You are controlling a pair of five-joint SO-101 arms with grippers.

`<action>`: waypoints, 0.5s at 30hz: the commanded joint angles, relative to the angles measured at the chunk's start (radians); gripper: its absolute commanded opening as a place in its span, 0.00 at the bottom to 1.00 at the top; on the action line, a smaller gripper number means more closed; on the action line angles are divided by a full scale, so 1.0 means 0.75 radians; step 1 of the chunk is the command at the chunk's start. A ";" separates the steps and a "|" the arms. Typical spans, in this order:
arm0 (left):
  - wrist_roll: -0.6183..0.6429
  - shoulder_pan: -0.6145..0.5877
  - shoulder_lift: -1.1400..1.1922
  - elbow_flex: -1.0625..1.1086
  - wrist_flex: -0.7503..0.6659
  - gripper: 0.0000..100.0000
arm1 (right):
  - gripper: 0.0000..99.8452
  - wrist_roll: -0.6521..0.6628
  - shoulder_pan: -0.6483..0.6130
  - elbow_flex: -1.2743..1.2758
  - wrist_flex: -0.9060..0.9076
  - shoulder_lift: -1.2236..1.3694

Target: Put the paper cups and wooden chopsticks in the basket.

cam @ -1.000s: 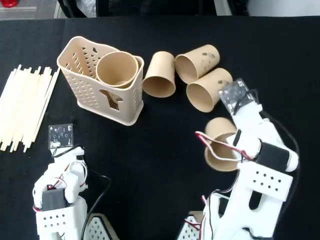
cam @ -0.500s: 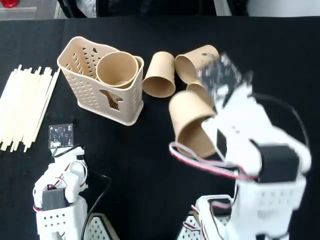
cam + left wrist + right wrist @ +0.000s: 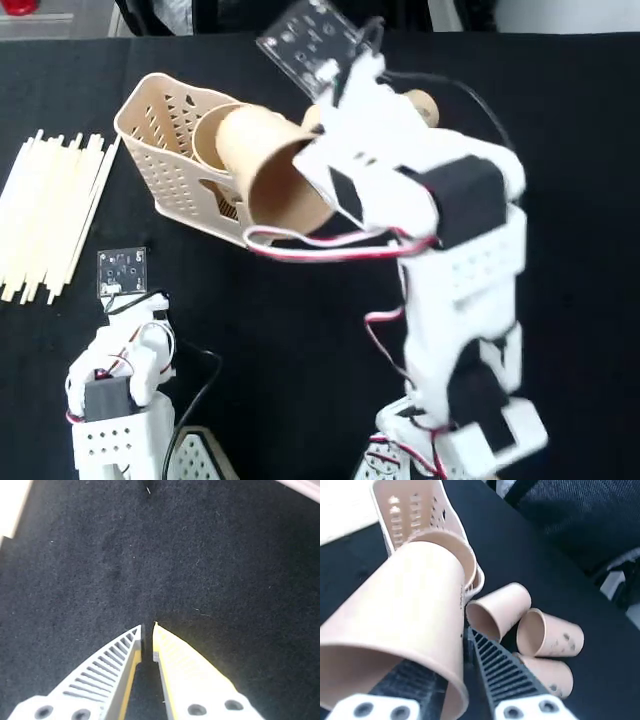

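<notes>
My right gripper [image 3: 305, 190] is shut on a paper cup [image 3: 268, 168], gripping its rim and holding it tilted in the air over the near side of the beige basket [image 3: 165, 165]. In the right wrist view the held paper cup [image 3: 405, 615] hangs just in front of the basket [image 3: 407, 515], which has another cup [image 3: 467, 562] standing in it. Three more cups [image 3: 497, 612] lie on their sides on the black cloth beyond. The wooden chopsticks [image 3: 50, 210] lie in a bundle at the far left. My left gripper [image 3: 148, 626] is slightly open and holds nothing, low over bare cloth.
The left arm [image 3: 120, 375] sits at the front left, below the chopsticks. The raised right arm covers most of the lying cups in the high view; one cup [image 3: 420, 100] peeks out behind it. Black cloth covers the whole table.
The right arm lifted the cup from the front right of the table and swung it up and left to the basket. The left arm has not moved.
</notes>
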 commanded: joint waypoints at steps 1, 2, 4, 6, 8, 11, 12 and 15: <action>-0.002 0.001 -0.002 0.026 0.000 0.05 | 0.01 0.035 -0.027 -0.212 0.029 0.148; -0.002 0.001 -0.002 0.026 0.000 0.05 | 0.01 0.035 -0.025 -0.265 0.029 0.197; -0.002 0.001 -0.002 0.026 0.000 0.05 | 0.01 0.037 -0.020 -0.371 0.029 0.296; -0.002 0.001 -0.002 0.026 0.000 0.05 | 0.01 0.037 -0.020 -0.461 0.029 0.396; -0.002 0.001 -0.002 0.026 0.000 0.05 | 0.01 0.039 -0.023 -0.539 0.031 0.488; -0.002 0.001 -0.002 0.026 0.000 0.05 | 0.01 0.037 -0.020 -0.611 0.043 0.586; -0.002 0.001 -0.002 0.026 0.000 0.05 | 0.01 0.037 -0.018 -0.607 0.045 0.600; -0.002 0.001 -0.002 0.026 0.000 0.05 | 0.01 0.035 -0.018 -0.537 0.045 0.605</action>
